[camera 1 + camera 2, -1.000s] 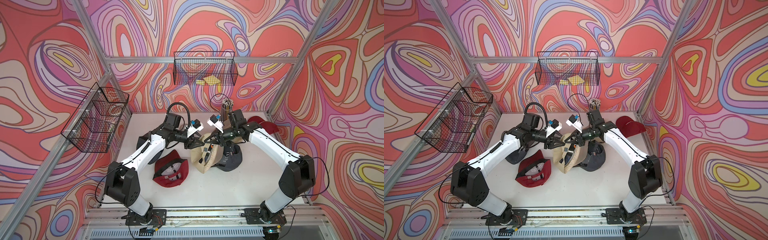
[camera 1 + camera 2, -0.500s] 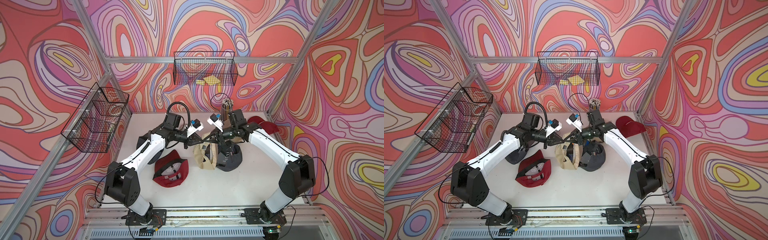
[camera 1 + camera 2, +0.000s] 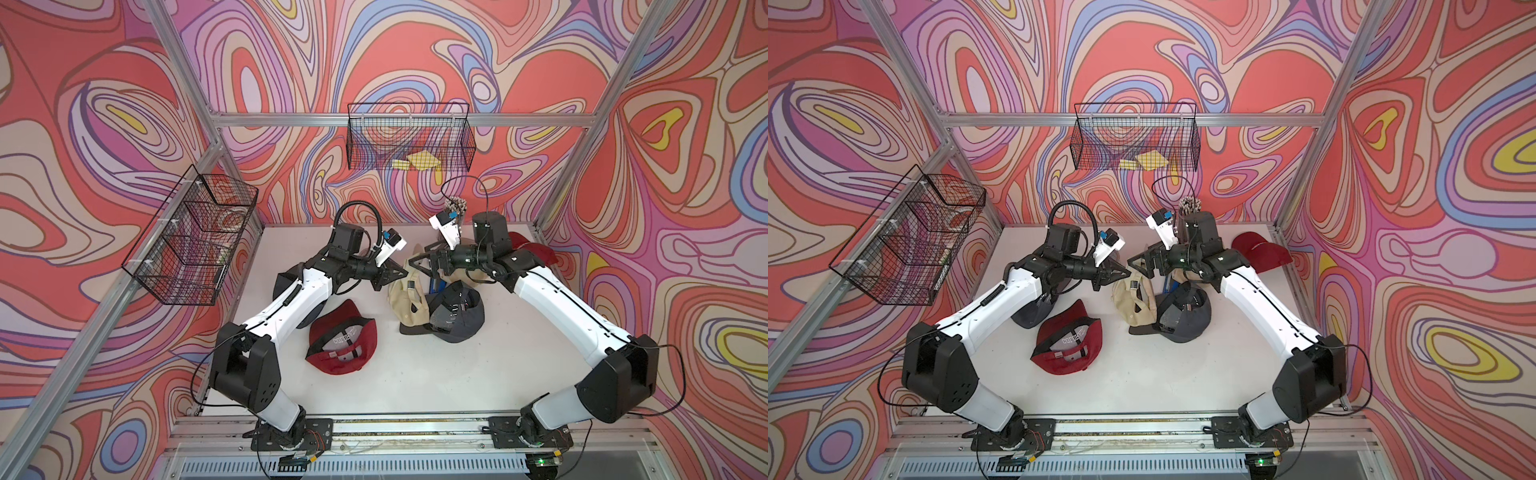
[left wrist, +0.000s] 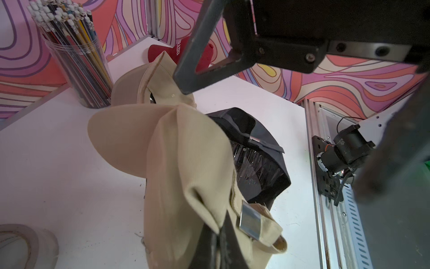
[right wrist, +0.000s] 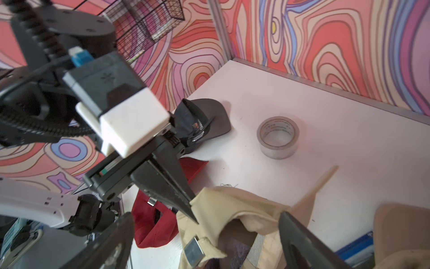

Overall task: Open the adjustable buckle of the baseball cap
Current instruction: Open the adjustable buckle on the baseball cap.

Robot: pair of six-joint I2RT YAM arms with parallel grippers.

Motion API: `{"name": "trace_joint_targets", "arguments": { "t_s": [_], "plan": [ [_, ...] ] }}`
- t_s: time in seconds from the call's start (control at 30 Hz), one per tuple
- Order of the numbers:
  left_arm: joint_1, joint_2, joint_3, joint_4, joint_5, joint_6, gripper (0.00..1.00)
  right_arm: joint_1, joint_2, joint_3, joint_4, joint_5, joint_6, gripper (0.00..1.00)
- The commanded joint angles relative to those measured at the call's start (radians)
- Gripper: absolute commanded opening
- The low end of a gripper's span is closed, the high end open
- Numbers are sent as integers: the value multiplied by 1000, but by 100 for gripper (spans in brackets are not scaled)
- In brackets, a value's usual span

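Your left arm [image 3: 286,305] and right arm [image 3: 561,301]: white links, black joints, looped black cables [image 3: 357,203], white wrist cameras [image 3: 392,246] with blue plugs, black triangular fingers [image 5: 169,184], black base plates [image 3: 320,430].

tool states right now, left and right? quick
left tool: closed, pinching the beige cap.
right tool: open, holding nothing.

The scene is lit brightly and evenly from above; only short, soft shadows are cast on the white table [image 3: 415,399]. Both top views are rendered sharp. In the left wrist view the beige cap [image 4: 186,163] is held in focus and a pale sheen is caught by its buckle [image 4: 250,220], while a finger [image 4: 400,163] of the right gripper [image 4: 273,142] is smeared dark and blurred.
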Motion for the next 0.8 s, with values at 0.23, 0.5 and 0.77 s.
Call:
{"name": "trace_joint_targets", "arguments": {
  "t_s": [0.23, 0.5, 0.77],
  "plan": [
    [-11, -91, -88, 186, -145, -126, 0, -2, -49, -156, 176, 150, 217, 85],
    [-12, -100, -96, 202, -163, -141, 0, -1, -41, -190, 232, 34, 254, 59],
    [-12, -92, -93, 196, -173, -141, 0, 15, -28, -224, 304, -50, 246, 53]
  ]
}}
